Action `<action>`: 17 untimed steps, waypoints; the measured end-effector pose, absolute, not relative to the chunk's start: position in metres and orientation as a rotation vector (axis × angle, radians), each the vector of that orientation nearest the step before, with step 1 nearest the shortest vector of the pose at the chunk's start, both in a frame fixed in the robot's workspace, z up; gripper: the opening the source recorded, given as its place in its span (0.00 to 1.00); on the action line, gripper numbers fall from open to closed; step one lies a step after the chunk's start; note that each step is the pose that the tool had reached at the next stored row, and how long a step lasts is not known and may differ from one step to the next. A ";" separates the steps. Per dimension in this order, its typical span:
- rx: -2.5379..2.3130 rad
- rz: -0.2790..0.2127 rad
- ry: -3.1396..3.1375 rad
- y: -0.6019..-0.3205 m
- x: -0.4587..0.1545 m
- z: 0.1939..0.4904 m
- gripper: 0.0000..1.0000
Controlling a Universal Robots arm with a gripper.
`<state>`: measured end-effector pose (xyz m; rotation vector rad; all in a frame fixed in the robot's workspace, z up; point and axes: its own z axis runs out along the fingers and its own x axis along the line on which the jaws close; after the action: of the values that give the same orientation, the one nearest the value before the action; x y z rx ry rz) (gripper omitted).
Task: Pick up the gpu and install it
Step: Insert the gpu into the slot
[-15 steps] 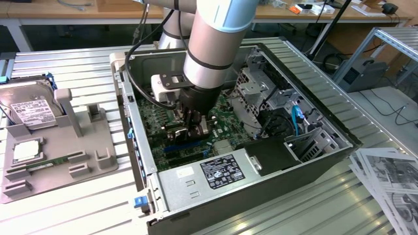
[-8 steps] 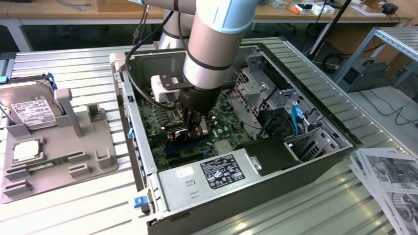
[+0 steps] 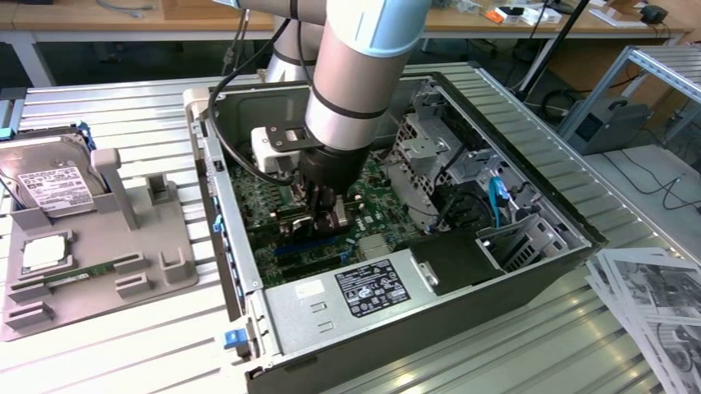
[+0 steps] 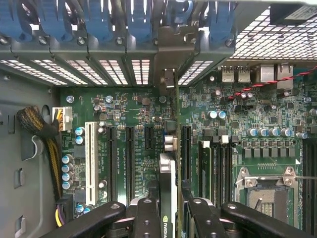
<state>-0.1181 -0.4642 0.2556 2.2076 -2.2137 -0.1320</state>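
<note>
The gpu (image 4: 168,183) appears edge-on in the wrist view, a thin dark card with a logo near my fingers. Its silver bracket (image 4: 169,79) reaches up to the case's rear slot openings. My gripper (image 4: 171,220) is shut on the card, with black fingers (image 4: 146,218) on either side of it. The card stands upright over the green motherboard (image 4: 138,109), in line with the black expansion slots (image 4: 185,148). Whether it sits fully in a slot I cannot tell. In the exterior view my gripper (image 3: 324,220) is low inside the open computer case (image 3: 219,197), holding the gpu (image 3: 337,215) just above the board.
A grey fixture (image 3: 164,238) at the exterior view's left carries a hard drive (image 3: 52,185) and a green memory stick (image 3: 66,279). Inside the case are the power supply (image 3: 367,289), a metal drive cage (image 3: 432,156) and blue cables (image 3: 498,201). Printed papers (image 3: 657,304) lie at the right.
</note>
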 end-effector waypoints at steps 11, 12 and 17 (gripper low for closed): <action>2.208 -0.132 -2.214 -0.464 -0.118 0.253 0.27; 2.208 -0.132 -2.214 -0.464 -0.118 0.253 0.27; 2.208 -0.133 -2.214 -0.464 -0.118 0.260 0.27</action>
<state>-0.1181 -0.4642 0.2600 2.2077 -2.2139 -0.1334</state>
